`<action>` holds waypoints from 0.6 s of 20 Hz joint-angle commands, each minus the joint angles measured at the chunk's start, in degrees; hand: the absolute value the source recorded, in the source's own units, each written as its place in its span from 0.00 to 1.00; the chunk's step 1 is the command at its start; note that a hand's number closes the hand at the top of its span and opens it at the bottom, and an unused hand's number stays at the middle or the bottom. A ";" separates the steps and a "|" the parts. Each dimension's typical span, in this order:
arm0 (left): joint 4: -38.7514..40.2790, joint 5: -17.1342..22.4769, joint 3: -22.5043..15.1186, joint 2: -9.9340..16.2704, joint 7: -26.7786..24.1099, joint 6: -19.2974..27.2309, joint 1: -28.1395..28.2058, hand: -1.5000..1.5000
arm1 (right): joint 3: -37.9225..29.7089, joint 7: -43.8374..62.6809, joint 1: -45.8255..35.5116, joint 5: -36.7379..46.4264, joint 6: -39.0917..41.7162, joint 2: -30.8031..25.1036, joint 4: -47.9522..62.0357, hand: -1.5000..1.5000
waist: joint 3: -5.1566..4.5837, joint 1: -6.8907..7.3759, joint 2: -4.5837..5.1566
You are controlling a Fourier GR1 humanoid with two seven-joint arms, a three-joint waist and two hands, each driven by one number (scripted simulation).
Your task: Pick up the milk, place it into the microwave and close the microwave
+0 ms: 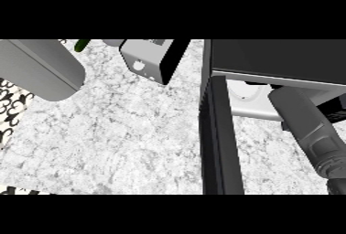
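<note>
Speckled white marble counter [121, 137] with an open microwave [277, 57].

The right hand [337, 185] is inside the microwave, mostly hidden, so whether it is spread or closed cannot be told. Its grey forearm [307, 128] slants from the lower right into the oven's mouth. Left of the hand, the dark microwave door [219, 137] stands swung open. Past the forearm lies the white turntable [246, 93]. The milk cannot be made out. Far left of the hand sit a grey box [145, 59] and a large grey rounded form [37, 68].
</note>
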 commanded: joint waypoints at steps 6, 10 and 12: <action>1.41 -1.40 -2.56 1.55 0.14 -2.75 -2.47 0.00 | -2.64 -5.19 -1.75 -2.96 9.93 1.92 -0.12 0.00 | -0.03 -0.68 -0.42; 0.67 -3.15 -5.96 0.42 1.17 -3.28 -2.31 0.00 | -4.56 -7.34 -2.02 -5.14 15.78 2.42 -0.18 0.00 | -0.07 -1.88 -1.06; 3.22 -3.65 -6.97 1.11 0.45 -4.85 -3.74 0.00 | -6.06 -9.30 -0.86 -6.71 16.78 3.58 -0.48 0.00 | -0.08 -2.14 -0.83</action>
